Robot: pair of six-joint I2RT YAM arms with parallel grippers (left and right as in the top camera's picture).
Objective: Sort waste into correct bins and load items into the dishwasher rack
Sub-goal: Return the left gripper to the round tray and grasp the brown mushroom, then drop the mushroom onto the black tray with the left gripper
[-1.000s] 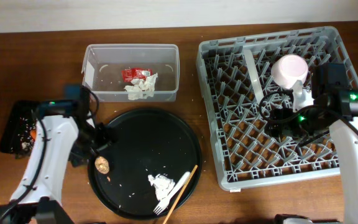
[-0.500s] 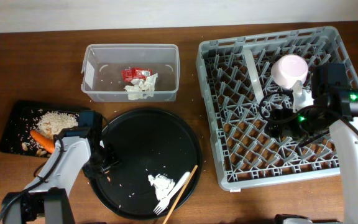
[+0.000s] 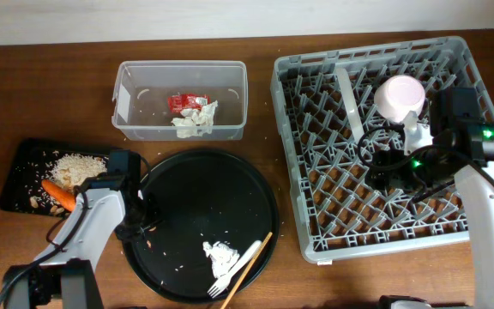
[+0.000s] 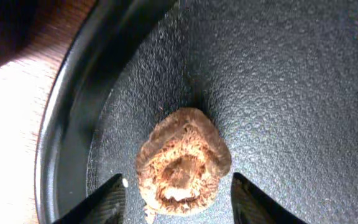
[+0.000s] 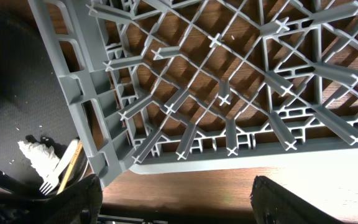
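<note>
— So, which item is up?
— Entry one: brown lump [image 4: 182,165], lower middle of the left wrist view. It lies on the round tray [image 4: 278,74], close to the rim. It sits squarely between the tips of my left gripper [image 4: 178,202], slightly ahead of them.
— Gripper condition?
— Spread to either side of the lump, with a sliver of tray showing on each flank. Not pinching yet, as far as I can judge.
— Long axis?
— Barely any. It is a rough oval, a little taller than wide in the frame, so my fingers cross its shorter width.
— Surfaces?
— Lump: domed, wrinkled and fibrous, with a pale dimple low on its face. Probably soft, so a light squeeze should do. Tray: black pebbled plastic with a raised glossy rim.
— Other arm?
— My right gripper [image 5: 176,190] hangs wide and empty over the grey rack [image 5: 73,81] at the right of the overhead view, well apart. Left is the nearer.
— Destination?
— Likely the shallow tray [image 3: 20,159] at mid-left, where a carrot [image 3: 56,192] and rice scraps [image 3: 77,167] lie.
</note>
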